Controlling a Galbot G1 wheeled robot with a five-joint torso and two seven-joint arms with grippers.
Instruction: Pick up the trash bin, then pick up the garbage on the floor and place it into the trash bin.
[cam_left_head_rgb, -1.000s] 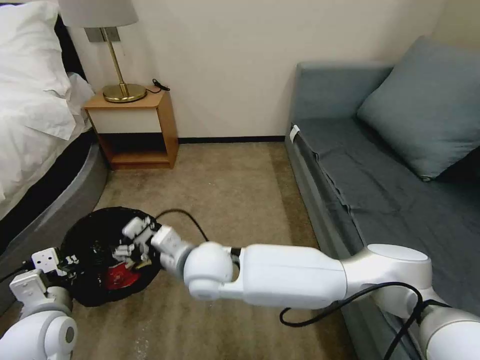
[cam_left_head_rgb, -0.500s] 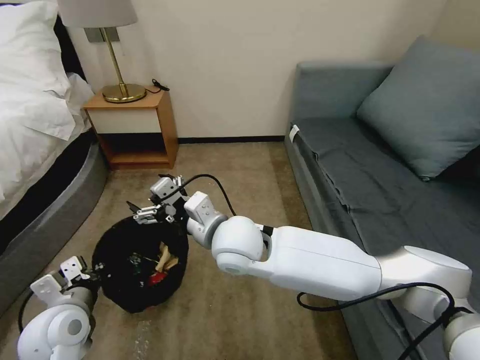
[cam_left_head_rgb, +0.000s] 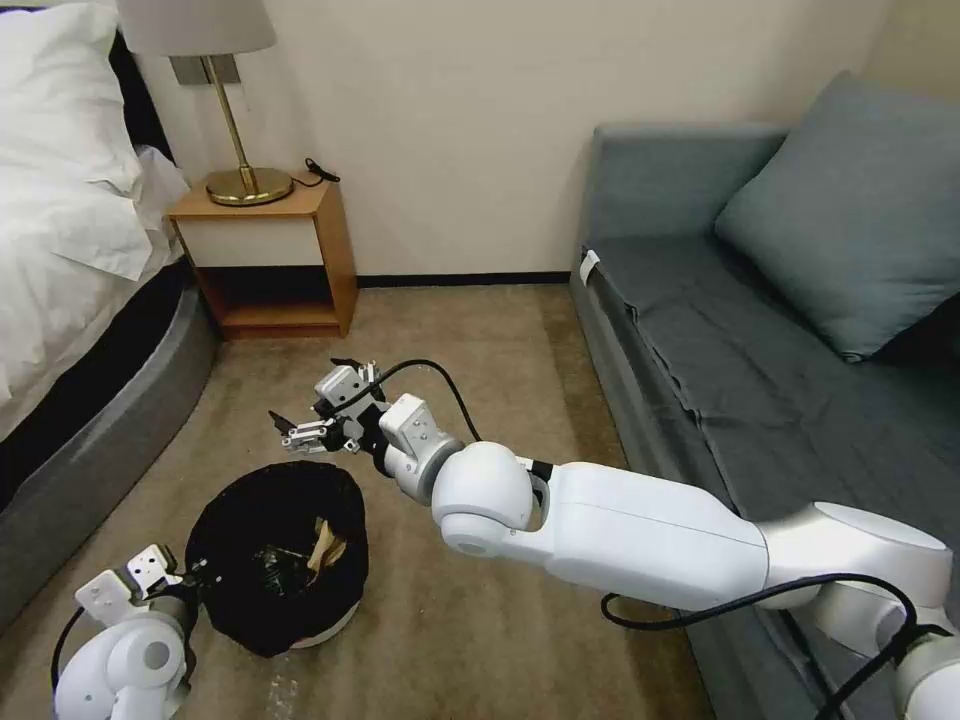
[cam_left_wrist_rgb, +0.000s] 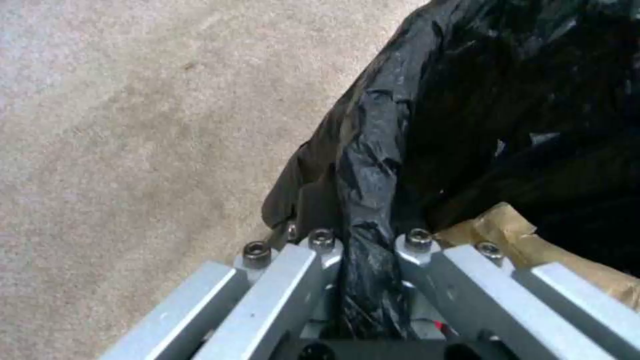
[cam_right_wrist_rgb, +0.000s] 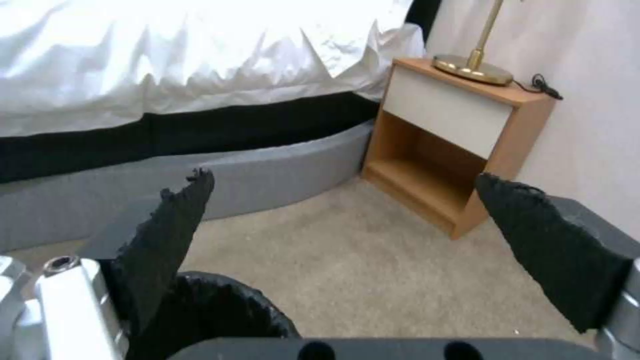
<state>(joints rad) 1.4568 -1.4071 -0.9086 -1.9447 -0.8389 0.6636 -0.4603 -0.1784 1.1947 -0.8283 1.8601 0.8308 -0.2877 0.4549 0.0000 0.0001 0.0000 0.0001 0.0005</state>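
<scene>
Carpet, trash bin below right gripper

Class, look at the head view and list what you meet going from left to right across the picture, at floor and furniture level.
Bed → left gripper clamped on the rim → trash bin → right gripper, open above the bin's far side → sofa → cushion.
</scene>
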